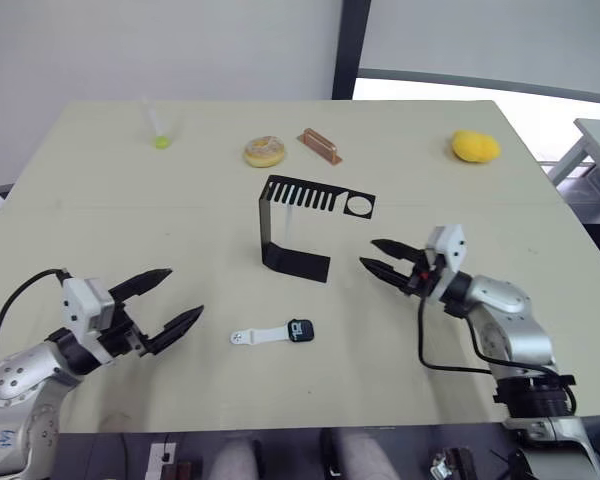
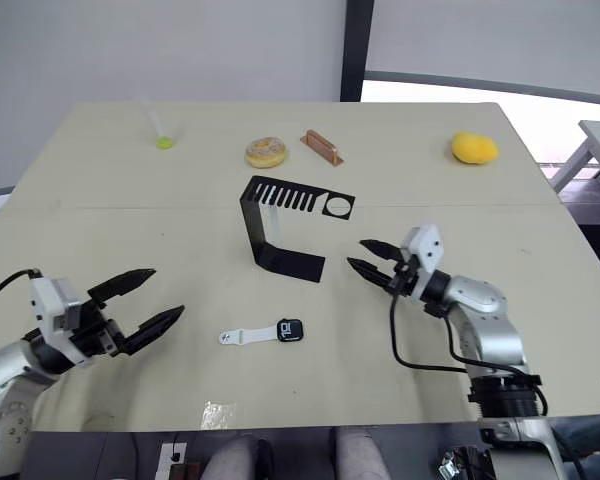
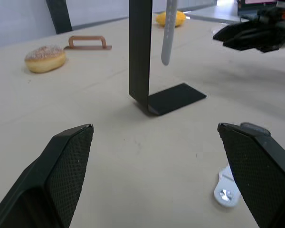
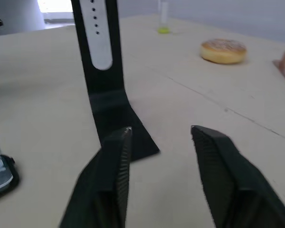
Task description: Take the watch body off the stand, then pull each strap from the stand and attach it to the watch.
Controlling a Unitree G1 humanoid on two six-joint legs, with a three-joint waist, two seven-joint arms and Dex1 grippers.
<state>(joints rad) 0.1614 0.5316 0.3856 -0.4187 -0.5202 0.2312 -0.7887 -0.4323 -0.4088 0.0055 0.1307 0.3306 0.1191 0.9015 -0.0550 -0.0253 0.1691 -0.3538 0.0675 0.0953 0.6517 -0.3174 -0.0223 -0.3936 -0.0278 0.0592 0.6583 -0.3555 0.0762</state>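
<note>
- Right gripper (image 1: pixel 378 256) hovers over the table (image 1: pixel 100 230) at about four o'clock, its two black fingers parted and holding nothing, tips aimed toward the stand's base.
- Left gripper (image 1: pixel 163 301) sits at about eight o'clock, jaws spread wide, empty, pointing in toward the middle of the table.
- Between the two, at six o'clock, the watch body (image 1: pixel 300 331) lies flat on the table, off the stand, screen up with white digits showing.
- One white strap (image 1: pixel 259 336) lies flat and touches the watch body's side at nine o'clock; whether it is locked in cannot be told.
- The stand (image 1: pixel 291 232) is upright at the centre of the table, flat base on the surface, slotted top arm with its round hole reaching toward three o'clock.
- In the right wrist view a second white strap (image 4: pixel 98 38) with a row of small holes hangs down against the stand's upright, its rounded end above the base.
- Far edge now: a doughnut (image 1: pixel 265 152) at twelve o'clock, a copper-coloured handle (image 1: pixel 320 145) just beside it at one o'clock.
- A yellow lemon-like object (image 1: pixel 475 147) rests at two o'clock, well apart from the rest.
- A small clear tube with a green end (image 1: pixel 159 129) stands at eleven o'clock.
</note>
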